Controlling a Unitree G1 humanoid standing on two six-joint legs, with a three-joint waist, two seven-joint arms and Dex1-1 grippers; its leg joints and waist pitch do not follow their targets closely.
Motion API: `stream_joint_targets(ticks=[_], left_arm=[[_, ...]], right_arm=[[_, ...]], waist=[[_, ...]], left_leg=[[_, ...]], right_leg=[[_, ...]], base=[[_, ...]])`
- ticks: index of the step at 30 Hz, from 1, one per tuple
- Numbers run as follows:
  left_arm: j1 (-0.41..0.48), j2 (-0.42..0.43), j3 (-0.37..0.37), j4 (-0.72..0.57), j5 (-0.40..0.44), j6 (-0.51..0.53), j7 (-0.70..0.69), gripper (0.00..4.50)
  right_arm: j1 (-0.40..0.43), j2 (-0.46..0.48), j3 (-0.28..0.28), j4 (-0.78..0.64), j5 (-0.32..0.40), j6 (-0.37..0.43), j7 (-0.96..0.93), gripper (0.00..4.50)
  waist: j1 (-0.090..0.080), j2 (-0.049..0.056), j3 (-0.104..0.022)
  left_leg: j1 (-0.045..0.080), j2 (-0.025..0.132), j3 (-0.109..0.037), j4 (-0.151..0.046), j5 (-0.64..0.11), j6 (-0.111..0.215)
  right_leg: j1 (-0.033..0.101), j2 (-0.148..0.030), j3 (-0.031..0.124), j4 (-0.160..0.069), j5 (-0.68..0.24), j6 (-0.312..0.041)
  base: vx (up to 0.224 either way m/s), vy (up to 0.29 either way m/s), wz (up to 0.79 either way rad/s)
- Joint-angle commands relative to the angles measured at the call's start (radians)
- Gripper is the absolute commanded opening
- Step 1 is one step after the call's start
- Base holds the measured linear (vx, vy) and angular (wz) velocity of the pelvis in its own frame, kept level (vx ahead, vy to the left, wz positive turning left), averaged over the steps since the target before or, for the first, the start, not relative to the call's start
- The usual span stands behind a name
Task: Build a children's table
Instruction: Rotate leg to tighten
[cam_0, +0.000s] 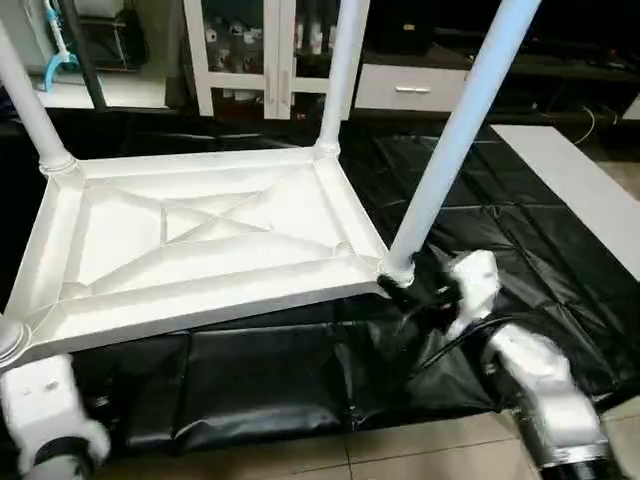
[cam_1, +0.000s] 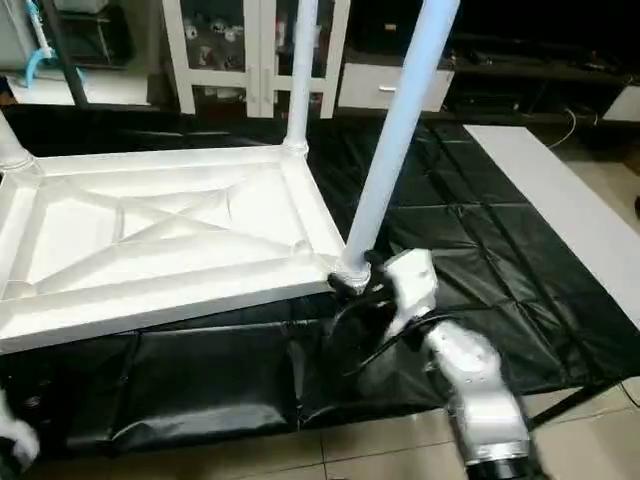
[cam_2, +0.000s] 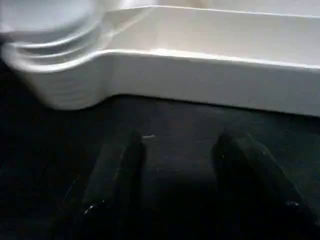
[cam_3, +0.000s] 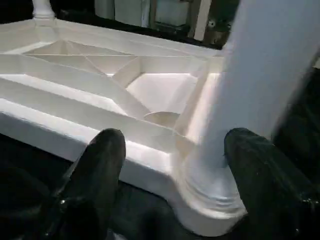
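pincer (cam_3: 170, 165) astride leg (cam_0: 455, 140) base

Black plastic sheeting (cam_0: 300, 370) covers a low surface, creased in a grid of fold lines, glossy, draping over the near edge. Below it, beige tiled floor (cam_0: 400, 450) with a visible grout line. A white strip or mat (cam_0: 580, 190) lies on the right, running diagonally beside the sheeting. At the back, a white cabinet (cam_0: 240, 60) with glass doors, small items inside too blurred to identify. To its right, a white drawer front (cam_0: 410, 90) with a handle under a dark shelf. Far left, a dark pole (cam_0: 85, 50) and a light blue hose (cam_0: 55, 60). Cables (cam_0: 600, 120) trail at the far right. Lighting is even, indoor.
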Motion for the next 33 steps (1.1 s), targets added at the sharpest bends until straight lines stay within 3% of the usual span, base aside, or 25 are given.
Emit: stream_joint_targets(ticks=[1, 2, 3, 6, 9, 10, 13, 14, 16, 20, 22, 24, 25, 26, 27, 28, 29, 30, 31, 32, 33], left_arm=[[-0.014, 0.014, 0.044, 0.019, -0.010, 0.003, 0.017, 2.83], [-0.020, 0.024, 0.048, 0.028, -0.010, 0.000, 0.015, 2.83], [-0.076, 0.097, 0.067, 0.108, -0.014, -0.048, -0.009, 2.83], [-0.171, 0.190, 0.098, 0.223, -0.017, -0.084, -0.025, 2.83], [-0.223, 0.252, 0.101, 0.276, -0.014, -0.056, -0.052, 2.83], [-0.264, 0.297, 0.098, 0.315, -0.014, -0.039, -0.083, 2.83], [-0.334, 0.343, 0.096, 0.418, -0.019, -0.061, -0.115, 2.83], [-0.334, 0.343, 0.096, 0.418, -0.019, -0.061, -0.115, 2.83], [-0.363, 0.365, 0.085, 0.466, -0.018, -0.091, -0.135, 2.83], [-0.451, 0.398, 0.029, 0.594, -0.035, -0.214, -0.202, 2.83], [-0.477, 0.407, -0.015, 0.628, -0.014, -0.253, -0.227, 2.83], [-0.463, 0.390, -0.038, 0.596, -0.015, -0.260, -0.238, 2.83], [-0.444, 0.371, -0.043, 0.561, -0.024, -0.252, -0.234, 2.83], [-0.433, 0.362, -0.045, 0.542, -0.029, -0.248, -0.234, 2.83], [-0.325, 0.265, -0.060, 0.377, -0.086, -0.233, -0.225, 2.83], [-0.323, 0.264, -0.060, 0.374, -0.087, -0.234, -0.225, 2.83], [-0.292, 0.232, -0.068, 0.325, -0.113, -0.236, -0.228, 2.83], [-0.236, 0.187, -0.105, 0.237, -0.157, -0.238, -0.238, 2.83], [-0.214, 0.174, -0.151, 0.207, -0.143, -0.258, -0.231, 2.83], [-0.210, 0.173, -0.171, 0.199, -0.135, -0.257, -0.228, 2.83], [-0.228, 0.163, -0.246, 0.205, -0.123, -0.278, -0.231, 2.83]], right_arm=[[0.005, 0.004, 0.010, -0.003, -0.002, -0.004, -0.002, 3.40], [0.006, 0.007, 0.010, -0.006, 0.001, -0.001, -0.001, 3.40], [0.019, 0.011, 0.021, -0.025, 0.013, 0.006, 0.017, 3.40], [0.047, -0.001, 0.047, -0.035, 0.002, -0.008, 0.058, 3.40], [0.062, -0.008, 0.054, -0.029, -0.010, -0.021, 0.070, 3.40], [0.071, -0.010, 0.042, -0.019, -0.013, -0.030, 0.059, 3.40], [0.082, -0.013, 0.033, -0.023, -0.014, -0.043, 0.040, 3.40], [0.082, -0.013, 0.033, -0.023, -0.014, -0.043, 0.040, 3.40], [0.088, -0.014, 0.030, -0.028, -0.014, -0.047, 0.034, 3.40], [0.104, -0.008, 0.024, -0.034, -0.017, -0.057, 0.025, 3.40], [0.102, -0.004, 0.023, -0.029, -0.021, -0.066, 0.019, 3.40], [0.103, 0.013, 0.008, -0.035, -0.006, -0.052, -0.003, 3.40], [0.104, 0.017, 0.005, -0.040, -0.003, -0.031, -0.021, 3.40], [0.106, 0.019, 0.003, -0.044, 0.000, -0.024, -0.027, 3.40], [0.130, 0.039, -0.002, -0.085, 0.016, 0.052, -0.077, 3.40], [0.130, 0.039, -0.002, -0.086, 0.016, 0.053, -0.078, 3.40], [0.141, 0.048, -0.004, -0.103, 0.023, 0.074, -0.095, 3.40], [0.169, 0.081, -0.018, -0.156, 0.048, 0.118, -0.145, 3.40], [0.186, 0.097, -0.022, -0.181, 0.056, 0.135, -0.169, 3.40], [0.193, 0.103, -0.022, -0.189, 0.057, 0.138, -0.178, 3.40], [0.213, 0.126, -0.019, -0.200, 0.045, 0.118, -0.206, 3.40]], waist=[[0.007, 0.013, -0.025], [0.011, 0.015, -0.027], [0.012, 0.017, -0.024], [0.033, 0.027, -0.024], [0.040, 0.046, -0.024], [0.041, 0.055, -0.026], [0.039, 0.051, -0.026], [0.040, 0.058, -0.027], [0.039, 0.051, -0.025], [0.044, 0.054, -0.025], [0.051, 0.067, -0.023], [0.047, 0.080, -0.021], [0.044, 0.072, -0.021], [0.044, 0.071, -0.021], [0.040, 0.075, -0.019], [0.038, 0.074, -0.020], [0.038, 0.074, -0.017], [0.039, 0.070, -0.022], [0.037, 0.060, -0.019], [0.038, 0.066, -0.017], [0.036, 0.045, -0.019]], left_leg=[[0.006, 0.005, -0.001, -0.082, -0.508, 0.005], [0.016, 0.005, -0.001, -0.078, -0.515, 0.005], [0.012, 0.005, -0.003, -0.081, -0.516, 0.007], [0.031, 0.000, -0.001, -0.078, -0.538, 0.008], [0.020, 0.007, -0.011, -0.093, -0.530, -0.017], [0.022, 0.009, -0.013, -0.095, -0.532, -0.029], [0.025, 0.004, -0.011, -0.092, -0.557, -0.032], [0.030, 0.004, -0.011, -0.091, -0.561, -0.032], [0.027, 0.003, -0.010, -0.090, -0.559, -0.028], [0.032, 0.004, -0.009, -0.090, -0.562, -0.023], [0.046, 0.005, -0.008, -0.088, -0.593, -0.030], [0.042, 0.008, -0.013, -0.093, -0.620, -0.038], [0.040, 0.010, -0.014, -0.095, -0.621, -0.041], [0.037, 0.010, -0.014, -0.096, -0.617, -0.040], [0.017, 0.017, -0.018, -0.106, -0.577, -0.043], [0.012, 0.016, -0.018, -0.107, -0.563, -0.044], [0.011, 0.015, -0.015, -0.107, -0.575, -0.043], [0.023, 0.012, -0.011, -0.097, -0.585, -0.038], [0.017, 0.012, -0.009, -0.097, -0.576, -0.030], [0.016, 0.011, -0.011, -0.098, -0.580, -0.031], [0.021, 0.008, -0.011, -0.092, -0.586, -0.029]], right_leg=[[0.016, -0.019, 0.010, -0.099, -0.507, -0.035], [0.009, -0.019, 0.012, -0.101, -0.503, -0.036], [0.012, -0.016, 0.011, -0.098, -0.492, -0.037], [-0.002, -0.010, 0.013, -0.105, -0.501, -0.027], [0.018, -0.018, 0.014, -0.086, -0.440, -0.053], [0.018, -0.019, 0.016, -0.082, -0.404, -0.069], [0.018, -0.019, 0.014, -0.083, -0.403, -0.083], [0.015, -0.019, 0.015, -0.083, -0.406, -0.085], [0.017, -0.023, 0.015, -0.086, -0.432, -0.087], [0.013, -0.026, 0.016, -0.094, -0.469, -0.085], [0.003, -0.026, 0.016, -0.098, -0.485, -0.089], [0.010, -0.027, 0.012, -0.096, -0.489, -0.094], [0.013, -0.028, 0.010, -0.095, -0.485, -0.099], [0.017, -0.029, 0.010, -0.095, -0.481, -0.102], [0.035, -0.035, 0.014, -0.083, -0.426, -0.121], [0.041, -0.034, 0.013, -0.080, -0.419, -0.123], [0.036, -0.034, 0.012, -0.083, -0.437, -0.119], [0.026, -0.036, 0.015, -0.091, -0.478, -0.107], [0.022, -0.036, 0.018, -0.098, -0.505, -0.095], [0.023, -0.036, 0.017, -0.098, -0.525, -0.083], [0.014, -0.033, 0.014, -0.105, -0.583, -0.040]], base=[[0.000, 0.000, 0.00], [0.000, 0.000, 0.00], [0.000, 0.000, 0.00], [0.000, 0.000, 0.00], [0.000, 0.000, 0.00], [0.000, 0.000, 0.00], [0.000, 0.000, 0.00], [0.000, 0.000, 0.00], [0.000, 0.000, 0.00], [0.000, 0.000, 0.00], [0.000, 0.000, 0.00], [0.000, 0.000, 0.00], [0.000, 0.000, 0.00], [0.000, 0.000, 0.00], [0.000, 0.000, 0.00], [0.000, 0.000, 0.00], [0.000, 0.000, 0.00], [0.000, 0.000, 0.00], [0.000, 0.000, 0.00], [0.000, 0.000, 0.00], [0.000, 0.000, 0.00]])
